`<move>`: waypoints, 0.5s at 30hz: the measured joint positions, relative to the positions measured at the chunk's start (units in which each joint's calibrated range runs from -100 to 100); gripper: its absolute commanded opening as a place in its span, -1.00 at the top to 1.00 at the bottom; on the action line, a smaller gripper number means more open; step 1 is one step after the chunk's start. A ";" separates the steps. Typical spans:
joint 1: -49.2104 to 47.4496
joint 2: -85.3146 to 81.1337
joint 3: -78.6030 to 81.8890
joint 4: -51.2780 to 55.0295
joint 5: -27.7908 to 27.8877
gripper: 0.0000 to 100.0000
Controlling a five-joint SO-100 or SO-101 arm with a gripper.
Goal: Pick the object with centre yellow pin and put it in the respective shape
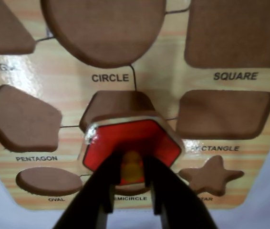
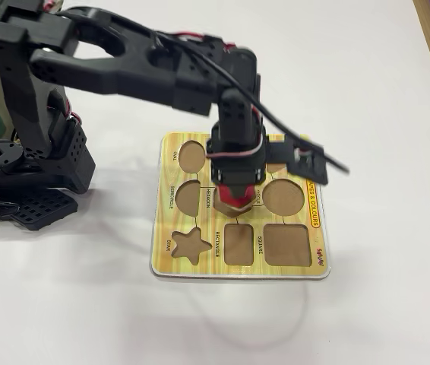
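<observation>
Gripper: the gripper (image 1: 133,179) is clamped on the yellow knob (image 1: 132,167), black fingers (image 1: 97,195) on either side.
Red piece: the red hexagon piece (image 1: 134,141) hangs from that knob, tilted, partly over the hexagon cut-out (image 1: 118,106).
Cut-out: its far part shows brown beyond the piece.
Board: the shape board (image 2: 238,209) lies flat on the white table (image 2: 382,114).
Beyond: the circle cut-out (image 1: 104,28) lies past the hexagon in the wrist view.

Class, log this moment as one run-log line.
gripper: shut on yellow knob | flat red hexagonal piece: held over brown hexagon cut-out, not seated | yellow wood-grain shape board: flat on table
</observation>
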 measured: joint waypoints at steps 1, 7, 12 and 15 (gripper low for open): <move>0.28 0.60 0.00 0.00 0.00 0.99; 1.50 1.03 0.00 0.00 -2.24 0.99; 1.50 1.03 0.00 0.00 -3.69 0.99; 1.50 1.03 0.00 0.00 -3.69 0.99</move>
